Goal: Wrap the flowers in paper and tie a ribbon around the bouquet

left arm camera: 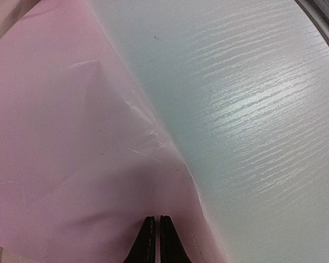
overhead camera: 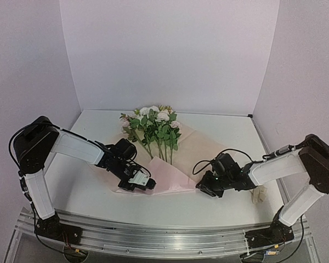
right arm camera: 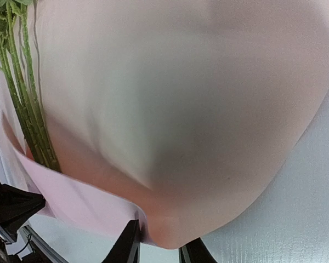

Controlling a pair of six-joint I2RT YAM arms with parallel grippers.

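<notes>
Two pincers: both work the near edge of the paper (overhead camera: 192,148), one at each side, so the sheet can be drawn over the stalks from both ends.
Flowers (overhead camera: 156,123): lying on the sheet mid-table, blooms toward the far wall, stems (right arm camera: 27,109) pointing at the arms; this puts the bare stalks where the wrap must close.
Paper: spread under the bunch on the table (overhead camera: 88,192), its near edge lifted and curled.
Left pincer (left arm camera: 155,241): pressed together, apparently resting on top of the thin sheet, whose creases run toward the tips.
Right pincer (right arm camera: 162,249): partly spread, straddling the bulging right-hand fold of paper, not clamped flat on it.
Ribbon (overhead camera: 257,196): a cream scrap, likely this, lies beside the right arm, apart from the sheet, out of the way until tying.
Stage: wrapping barely begun, by my reading; no cone yet.
</notes>
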